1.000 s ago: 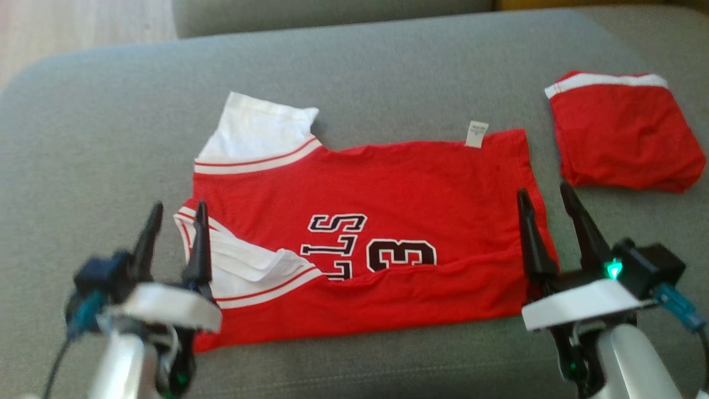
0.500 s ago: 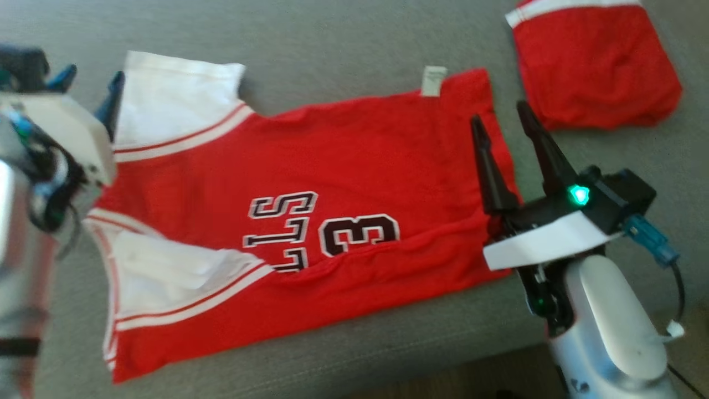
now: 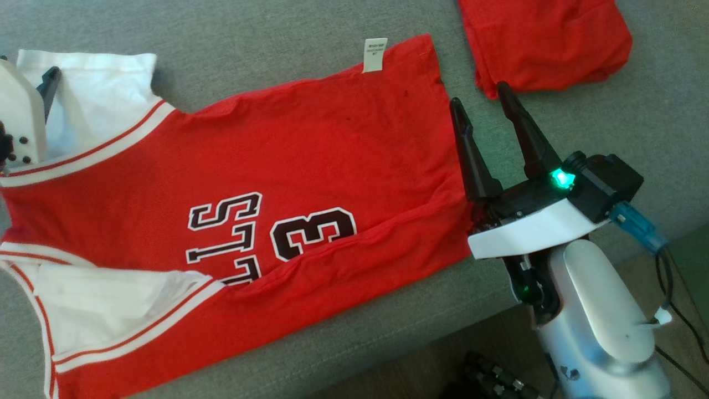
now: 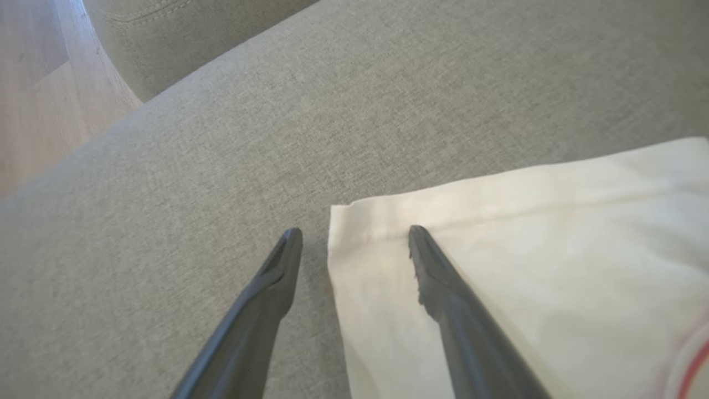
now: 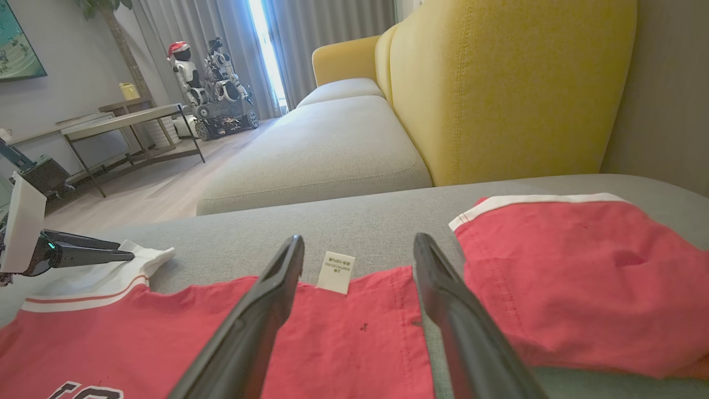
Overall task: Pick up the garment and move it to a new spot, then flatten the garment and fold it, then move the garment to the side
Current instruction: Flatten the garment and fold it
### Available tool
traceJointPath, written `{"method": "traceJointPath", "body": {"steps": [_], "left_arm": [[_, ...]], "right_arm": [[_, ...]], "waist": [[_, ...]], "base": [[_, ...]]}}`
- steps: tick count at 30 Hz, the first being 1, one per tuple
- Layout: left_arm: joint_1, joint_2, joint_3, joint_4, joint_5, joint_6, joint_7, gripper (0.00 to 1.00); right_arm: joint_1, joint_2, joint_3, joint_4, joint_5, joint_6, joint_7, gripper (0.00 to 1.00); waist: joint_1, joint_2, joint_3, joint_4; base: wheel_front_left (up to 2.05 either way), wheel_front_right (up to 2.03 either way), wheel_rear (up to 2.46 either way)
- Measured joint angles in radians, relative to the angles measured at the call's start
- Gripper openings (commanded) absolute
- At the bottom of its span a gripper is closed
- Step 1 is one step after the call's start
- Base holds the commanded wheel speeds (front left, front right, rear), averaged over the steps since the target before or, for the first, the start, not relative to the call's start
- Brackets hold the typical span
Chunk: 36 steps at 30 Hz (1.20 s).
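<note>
Now, garment [image 3: 266, 166]: a red jersey is laid out flat across the grey sofa seat [image 3: 277, 33], with its sleeves at the left and its hem at the right.
Far sleeve [image 3: 99, 100]: white with a red-striped band, spread out at the far left.
Near sleeve [image 3: 105, 299]: white cloth is seen bunched and creased at the near left.
Tag [image 3: 375, 54]: a small white tag is turned up on the far edge.
Lettering [image 3: 313, 235]: dark outlined letters and a "3" are shown face up near the middle.
Left hand [image 4: 354, 233]: spread wide and empty; one finger is placed over the far sleeve's corner, the other over bare grey fabric just beside it. Contact cannot be told.
Right hand [image 3: 480, 94]: spread wide, nothing held; one finger is set over the garment's right hem, the other toward the folded red piece [image 3: 545, 44].
Folded red piece: lying at the far right, apart from the garment, a white band on its far edge.
Surroundings: a yellow backrest [image 5: 498, 83] is seen beyond the seat.
</note>
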Motion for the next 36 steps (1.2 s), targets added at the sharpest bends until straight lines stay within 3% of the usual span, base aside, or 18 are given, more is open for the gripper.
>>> {"method": "traceJointPath", "body": {"steps": [6, 7, 8, 12, 20, 28, 36], "left_arm": [[-0.049, 0.013, -0.051, 0.05, -0.047, 0.0, -0.023, 1.0], [-0.053, 0.013, -0.059, 0.059, -0.059, 0.0, -0.023, 0.64], [-0.058, 0.012, -0.071, 0.064, -0.076, 0.0, -0.022, 0.0], [-0.061, 0.001, -0.108, 0.061, -0.133, 0.0, -0.038, 0.0], [-0.062, -0.024, -0.131, 0.044, -0.17, 0.0, -0.202, 0.0], [-0.059, -0.075, -0.132, -0.008, -0.17, 0.003, -0.328, 0.0], [-0.002, -0.101, -0.137, -0.073, -0.171, 0.026, -0.379, 0.0]], "right_arm": [[0.0, 0.0, 0.001, 0.011, 0.008, 0.0, -0.009, 1.0], [0.0, 0.0, 0.0, 0.011, 0.008, 0.0, -0.009, 1.0], [0.0, 0.0, -0.001, 0.011, 0.008, 0.0, -0.008, 1.0], [0.0, 0.0, -0.014, 0.013, -0.003, 0.0, -0.004, 1.0], [-0.088, -0.004, -0.073, 0.076, -0.03, 0.0, 0.125, 1.0], [-0.186, -0.106, -0.039, 0.151, 0.035, 0.0, 0.224, 1.0], [-0.25, -0.201, 0.047, 0.266, 0.103, 0.0, 0.25, 1.0]], "waist": [[-0.0001, 0.0, 0.009, -0.008], [-0.0001, 0.0, 0.01, -0.007], [-0.0001, 0.0, 0.01, -0.005], [-0.0001, 0.0, 0.008, 0.011], [-0.0001, 0.0, -0.006, 0.083], [-0.0002, 0.0, -0.025, 0.179], [-0.0002, 0.0, -0.056, 0.235]], "base": [[0.0, 0.0, 0.0], [0.0, 0.0, 0.0], [0.0, 0.0, 0.0], [0.0, 0.0, 0.0], [0.0, 0.0, 0.0], [0.0, 0.0, 0.0], [0.0, 0.0, 0.0]]}}
